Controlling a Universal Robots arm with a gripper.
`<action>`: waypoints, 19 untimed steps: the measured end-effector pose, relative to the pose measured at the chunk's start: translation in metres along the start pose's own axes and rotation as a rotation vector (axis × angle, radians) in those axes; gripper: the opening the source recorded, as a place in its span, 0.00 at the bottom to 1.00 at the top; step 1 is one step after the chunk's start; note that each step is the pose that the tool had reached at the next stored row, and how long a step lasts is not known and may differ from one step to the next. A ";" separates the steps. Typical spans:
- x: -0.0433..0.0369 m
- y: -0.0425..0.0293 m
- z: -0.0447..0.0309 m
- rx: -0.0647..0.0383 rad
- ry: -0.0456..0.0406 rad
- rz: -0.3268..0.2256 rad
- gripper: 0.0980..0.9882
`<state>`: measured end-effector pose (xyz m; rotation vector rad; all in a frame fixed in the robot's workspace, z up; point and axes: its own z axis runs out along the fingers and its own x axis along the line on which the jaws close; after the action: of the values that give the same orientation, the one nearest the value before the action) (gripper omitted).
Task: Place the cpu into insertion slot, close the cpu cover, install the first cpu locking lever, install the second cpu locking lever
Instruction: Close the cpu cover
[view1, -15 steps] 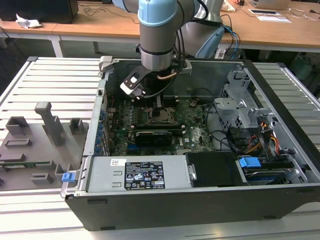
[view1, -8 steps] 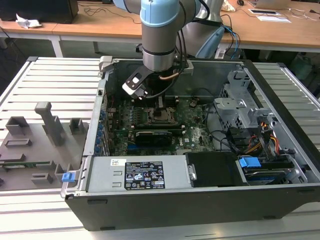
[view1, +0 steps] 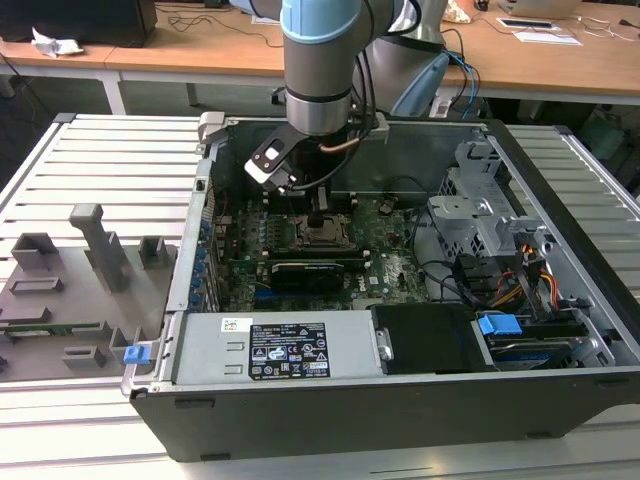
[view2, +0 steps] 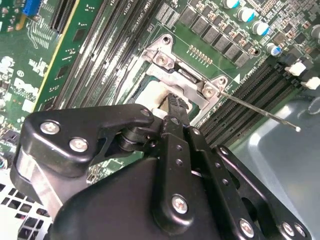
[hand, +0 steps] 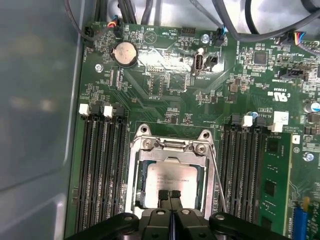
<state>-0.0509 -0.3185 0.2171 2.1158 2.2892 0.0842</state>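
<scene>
The tool (hand: 170, 195) is seen clenched, its two fingertips pressed together with nothing between them. They are set down on the left part of the cpu (hand: 172, 175), as seen in the exterior view.

The cpu is seated in the insertion slot (hand: 142, 200), near the middle of the motherboard (hand: 165, 90) and between the two banks of memory slots (hand: 100, 165). The cpu cover (hand: 172, 154) appears to be lowered around the chip, whose metal top is shown through the window cut-out. In the second wrist view a thin wire locking lever (view2: 260, 112) is seen standing out from a corner of the socket at a slant, so it is judged not to be latched. The motherboard is carried in an open computer case (view1: 330, 410), which lies on the slatted counter (view1: 110, 160).

The cpu is judged to be light, stiff and slick on top, with a delicate contact side, so it is best taken by two opposite edges and never slid sideways in the slot. The cover is thin sprung sheet metal and is best pressed near its free edge, away from the hinge. The lever is springy wire and is best taken close to its free end.
</scene>
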 end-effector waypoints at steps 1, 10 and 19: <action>0.0000 0.0001 -0.0012 0.000 0.0000 0.000 0.01; 0.0005 -0.0056 -0.0020 -0.001 0.0006 -0.007 0.01; -0.0004 0.0047 -0.0010 -0.001 0.0007 -0.010 0.01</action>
<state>-0.0463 -0.3185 0.2184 2.1037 2.2999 0.0855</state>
